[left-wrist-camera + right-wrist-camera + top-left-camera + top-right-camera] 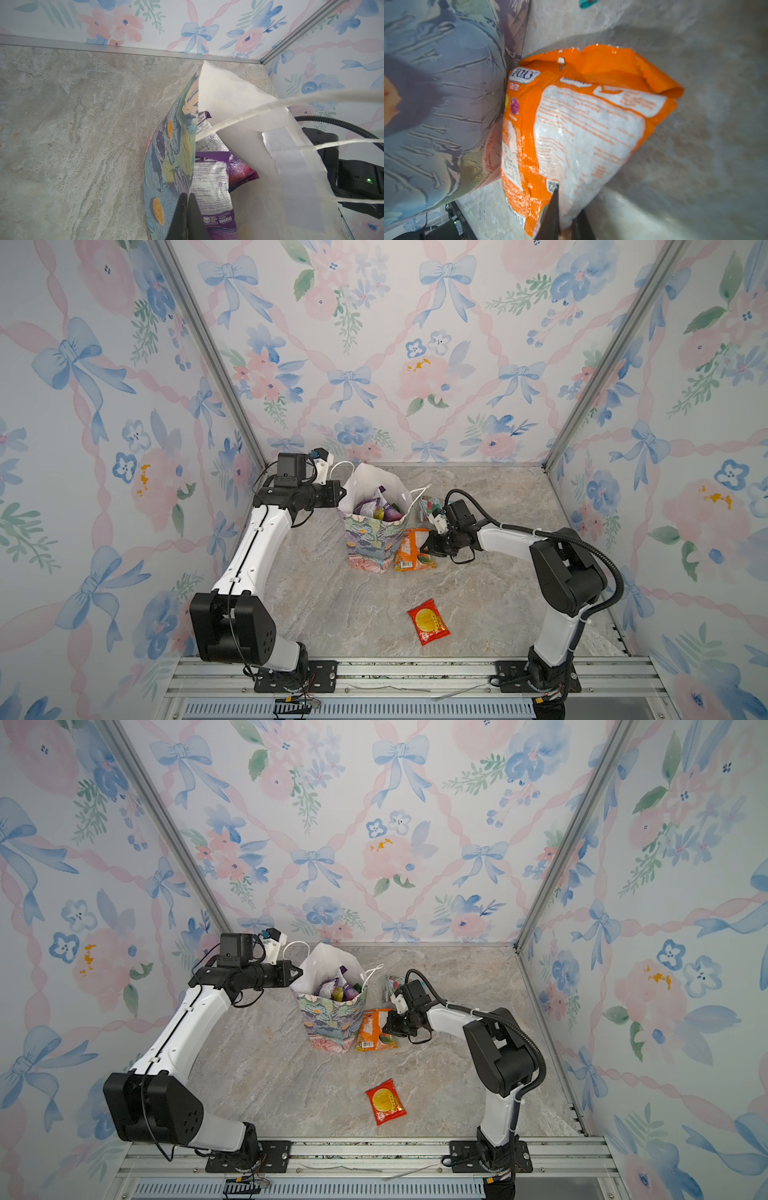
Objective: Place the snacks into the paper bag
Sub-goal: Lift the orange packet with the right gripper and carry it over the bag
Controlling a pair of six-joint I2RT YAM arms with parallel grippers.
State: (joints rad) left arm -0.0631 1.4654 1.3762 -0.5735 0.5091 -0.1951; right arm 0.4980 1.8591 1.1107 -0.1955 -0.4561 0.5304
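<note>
The flowered paper bag [370,543] [328,1025] stands upright mid-table, its mouth open. My left gripper [343,493] [298,972] [188,199] is shut on the bag's left rim [166,166]. Purple packets [376,508] [212,187] and a green-yellow one lie inside. An orange snack packet [411,549] [372,1029] [581,124] lies against the bag's right side [436,104]. My right gripper [426,547] [384,1025] [566,207] is closing on the packet's right side. A small red packet [428,621] [385,1101] lies alone toward the front. A teal packet [428,506] [392,984] sits behind the right wrist.
Flowered walls close in the left, back and right sides. An aluminium rail [374,672] with both arm bases runs along the front. The bag's white cord handles [270,108] hang loose across the left wrist view, with the right arm's wrist [353,176] behind the bag.
</note>
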